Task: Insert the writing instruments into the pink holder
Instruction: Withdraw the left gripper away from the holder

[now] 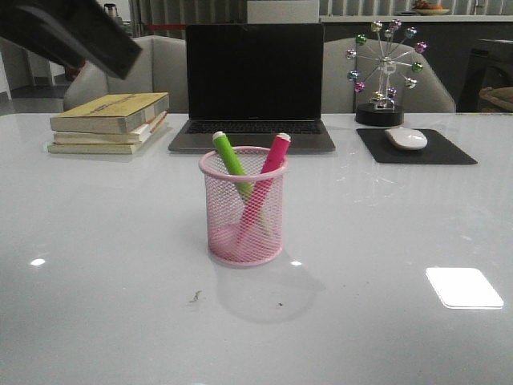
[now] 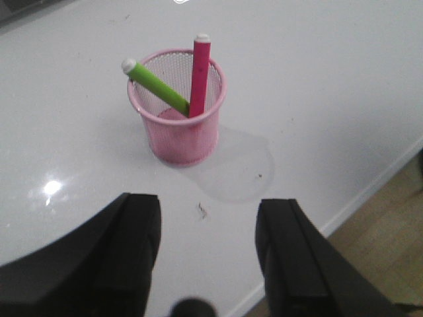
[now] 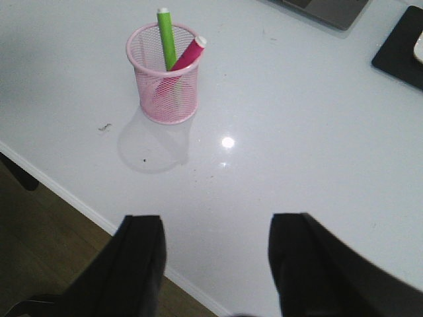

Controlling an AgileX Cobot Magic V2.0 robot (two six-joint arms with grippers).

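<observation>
The pink holder (image 1: 243,210) stands upright mid-table. Both markers lean inside it, crossing: the lime green marker (image 1: 232,160) tilts left, the magenta marker (image 1: 272,159) tilts right, whitish ends up. The left wrist view shows the pink holder (image 2: 177,109), green marker (image 2: 157,86) and magenta marker (image 2: 199,76) well beyond my left gripper (image 2: 208,208), which is open and empty. The right wrist view shows the pink holder (image 3: 164,76) far ahead of my open, empty right gripper (image 3: 218,224), which hovers over the table's near edge. A dark part of the left arm (image 1: 72,32) fills the front view's top left corner.
A laptop (image 1: 254,88) stands open behind the holder. A stack of books (image 1: 108,122) lies at the back left. A mouse (image 1: 406,138) on a black pad (image 1: 417,147) and a ferris-wheel ornament (image 1: 383,72) sit back right. The table edge (image 3: 73,195) and floor show below.
</observation>
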